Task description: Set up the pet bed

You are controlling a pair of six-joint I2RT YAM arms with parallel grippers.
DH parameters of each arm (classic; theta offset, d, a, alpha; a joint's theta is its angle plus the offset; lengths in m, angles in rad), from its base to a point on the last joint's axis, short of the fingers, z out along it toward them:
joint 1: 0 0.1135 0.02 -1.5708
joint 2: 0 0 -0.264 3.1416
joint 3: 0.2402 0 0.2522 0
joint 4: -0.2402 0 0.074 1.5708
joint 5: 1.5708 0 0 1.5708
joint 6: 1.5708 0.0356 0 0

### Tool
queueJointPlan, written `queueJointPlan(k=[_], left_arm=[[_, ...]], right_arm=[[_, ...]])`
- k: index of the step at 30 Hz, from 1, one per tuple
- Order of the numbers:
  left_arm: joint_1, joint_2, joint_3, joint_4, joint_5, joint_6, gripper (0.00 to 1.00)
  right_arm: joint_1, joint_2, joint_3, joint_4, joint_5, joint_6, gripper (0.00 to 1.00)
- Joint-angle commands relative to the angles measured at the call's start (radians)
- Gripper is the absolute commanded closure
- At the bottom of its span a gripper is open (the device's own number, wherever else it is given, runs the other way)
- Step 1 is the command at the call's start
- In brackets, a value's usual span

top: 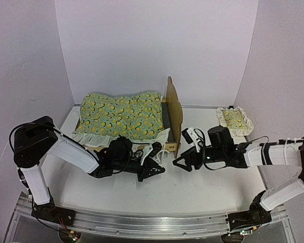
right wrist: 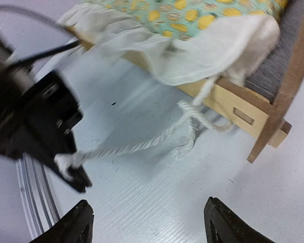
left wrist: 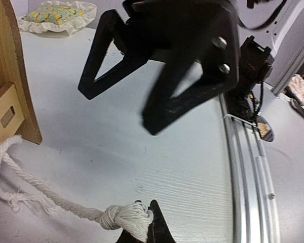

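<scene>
Now, down toward the near edge of the table [top: 116, 195], the two grippers sit close together, tips almost facing. The left gripper [top: 154, 171] is clenched on the knotted end of a white rope [left wrist: 129, 218]. Its own camera shows the knot pinched right between the fingertips, with the rope stretched through the air above the table back toward the bed's near rail by the headboard. Why hold it there? My read is that the rope seems to run to the frame, so it works as a leash for dragging or steadying the bed without touching the bedding. The right gripper [top: 185, 160] stands released, jaws spread wide with nothing between them, low and just beside the knot. It looks like a handover or a fresh grasp being lined up, though I can't say which.

Further back, the pet bed [top: 174, 116] sits mid-table toward the far edge, its tall headboard upright on the right-hand end. The lemon-print blanket [top: 122, 114] is draped over the mattress [right wrist: 268, 76], one white ruffled corner spilling over the near rail and a grey strip showing by the headboard. Furthest off, near the far right corner, the little matching pillow [top: 234, 120] lies well apart from the bed — by my reckoning, the piece left to place.
</scene>
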Motion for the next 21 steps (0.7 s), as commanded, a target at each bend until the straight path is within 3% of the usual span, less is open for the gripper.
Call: queueJointPlan(k=[1,3,6,12,16,21], left_arm=[[0.047,0.026,0.082,0.006,0.254,-0.141,0.99],[0.058,0.034,0.091,-0.013,0.294,-0.14,0.99],[0.061,0.031,0.092,-0.046,0.317,-0.116,0.99],[0.062,0.026,0.093,-0.083,0.305,-0.059,0.99],[0.061,0.023,0.097,-0.098,0.289,-0.031,0.99],[0.061,0.018,0.106,-0.12,0.29,-0.012,0.99]], right_arm=[[0.016,-0.132,-0.179,0.342,-0.132,-0.426,0.23],[0.016,-0.092,-0.194,0.436,-0.149,-0.563,0.19],[0.016,-0.01,-0.061,0.311,-0.251,-0.749,0.22],[-0.002,0.107,0.112,0.086,-0.314,-1.03,0.24],[-0.003,0.16,0.209,-0.089,-0.329,-1.231,0.35],[-0.003,0.218,0.298,-0.261,-0.36,-1.366,0.44]])
